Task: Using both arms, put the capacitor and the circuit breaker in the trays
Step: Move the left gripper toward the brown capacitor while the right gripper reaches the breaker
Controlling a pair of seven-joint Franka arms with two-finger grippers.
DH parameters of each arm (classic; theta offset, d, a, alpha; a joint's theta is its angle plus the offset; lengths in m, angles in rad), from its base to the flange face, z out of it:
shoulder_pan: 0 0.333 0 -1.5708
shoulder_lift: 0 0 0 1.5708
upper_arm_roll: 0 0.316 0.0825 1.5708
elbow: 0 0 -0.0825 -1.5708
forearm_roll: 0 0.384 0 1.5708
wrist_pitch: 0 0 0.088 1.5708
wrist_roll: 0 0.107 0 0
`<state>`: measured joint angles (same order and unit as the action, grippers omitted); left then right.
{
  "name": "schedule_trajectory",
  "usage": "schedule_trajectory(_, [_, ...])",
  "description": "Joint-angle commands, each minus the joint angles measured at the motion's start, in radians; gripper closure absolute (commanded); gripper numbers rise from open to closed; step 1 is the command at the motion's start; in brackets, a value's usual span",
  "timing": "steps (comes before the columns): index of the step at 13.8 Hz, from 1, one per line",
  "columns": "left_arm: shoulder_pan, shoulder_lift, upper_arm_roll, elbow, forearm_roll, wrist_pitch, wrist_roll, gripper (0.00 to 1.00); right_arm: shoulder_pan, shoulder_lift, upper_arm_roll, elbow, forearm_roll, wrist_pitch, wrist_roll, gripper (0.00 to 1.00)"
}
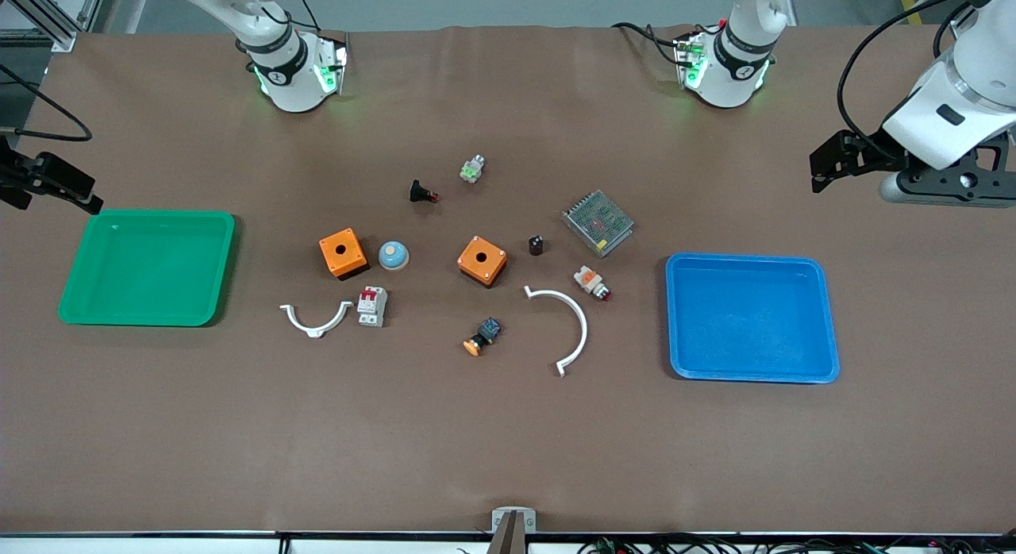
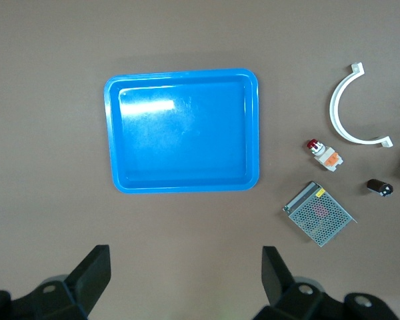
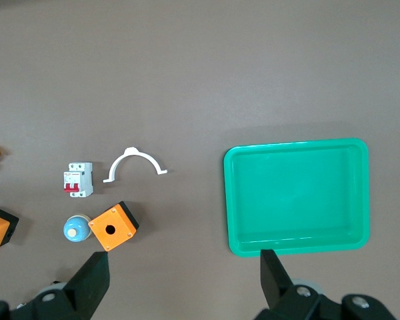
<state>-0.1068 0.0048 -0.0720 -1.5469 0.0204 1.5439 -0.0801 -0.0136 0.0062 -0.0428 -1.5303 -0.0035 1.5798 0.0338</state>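
The capacitor [image 1: 536, 245], a tiny black cylinder, stands between an orange box and a grey mesh unit; it also shows in the left wrist view [image 2: 380, 187]. The circuit breaker [image 1: 371, 305], white with red levers, lies beside a white curved clip; it also shows in the right wrist view [image 3: 77, 179]. My left gripper [image 1: 829, 167] hangs open and empty, high over the table's left-arm end, looking down past its fingers [image 2: 93, 273] at the blue tray. My right gripper [image 1: 59, 187] hangs open and empty, high beside the green tray, its fingers [image 3: 93, 277] wide apart.
A green tray [image 1: 147, 268] sits at the right arm's end, a blue tray [image 1: 750, 316] at the left arm's end. Between them lie two orange boxes [image 1: 343, 252] [image 1: 482, 260], two white clips [image 1: 575, 328], a mesh unit [image 1: 598, 222] and small buttons.
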Motion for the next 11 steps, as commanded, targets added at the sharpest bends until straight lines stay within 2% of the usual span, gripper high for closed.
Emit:
schedule_trajectory(1, [0.001, -0.006, 0.001, 0.007, -0.011, -0.011, 0.02, 0.0, -0.008, 0.012, 0.011, 0.024, -0.01, -0.006, 0.001, 0.0])
schedule_trajectory(7, [-0.022, 0.026, -0.012, 0.007, -0.008, -0.01, -0.003, 0.0, -0.009, 0.012, 0.011, 0.024, -0.012, -0.006, 0.001, 0.0])
schedule_trajectory(11, [-0.079, 0.113, -0.109, -0.007, -0.016, 0.05, -0.148, 0.0, -0.006, 0.011, 0.014, 0.025, -0.001, -0.007, 0.005, 0.0])
